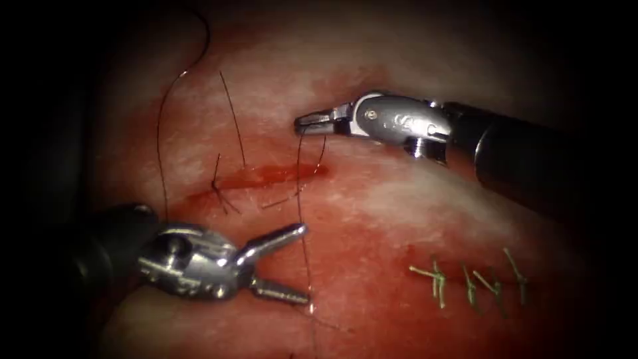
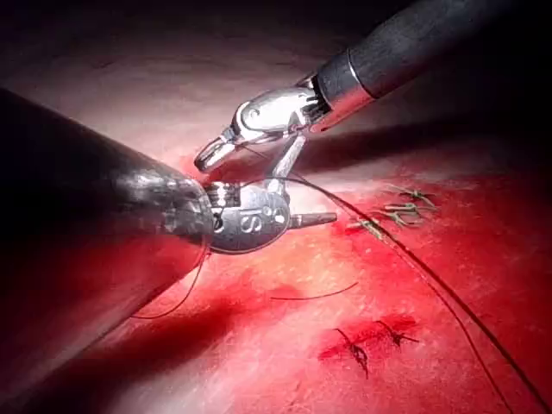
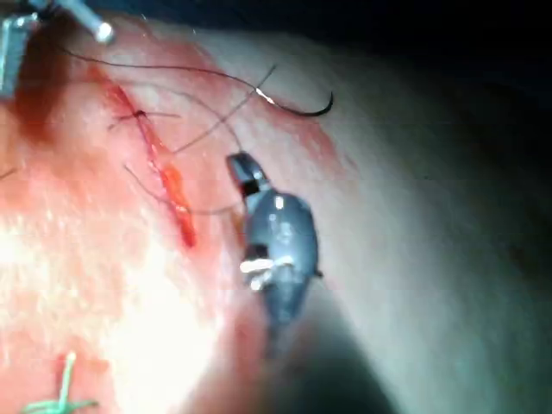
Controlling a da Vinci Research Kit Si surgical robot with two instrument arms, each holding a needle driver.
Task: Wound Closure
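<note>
The left arm's steel needle driver (image 1: 302, 262) reaches in level below the cut, jaws spread, holding nothing; the thin dark thread (image 1: 304, 219) rises past it to the right arm's steel needle driver (image 1: 300, 122), pinched shut on it above the short red cut (image 1: 266, 176) in the pale pink tissue (image 1: 399, 199); the curved dark needle (image 3: 302, 105) lies free on the tissue.

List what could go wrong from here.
1. The right pincer looks shut on the thread. A hard pull could tear the tissue at the cut.
2. The left pincer is open and holds nothing, with thread running between its jaws. Closing could catch the wrong strand.
3. The needle seems to lie free on the tissue, unheld. Loose loops may tangle around it.
</note>
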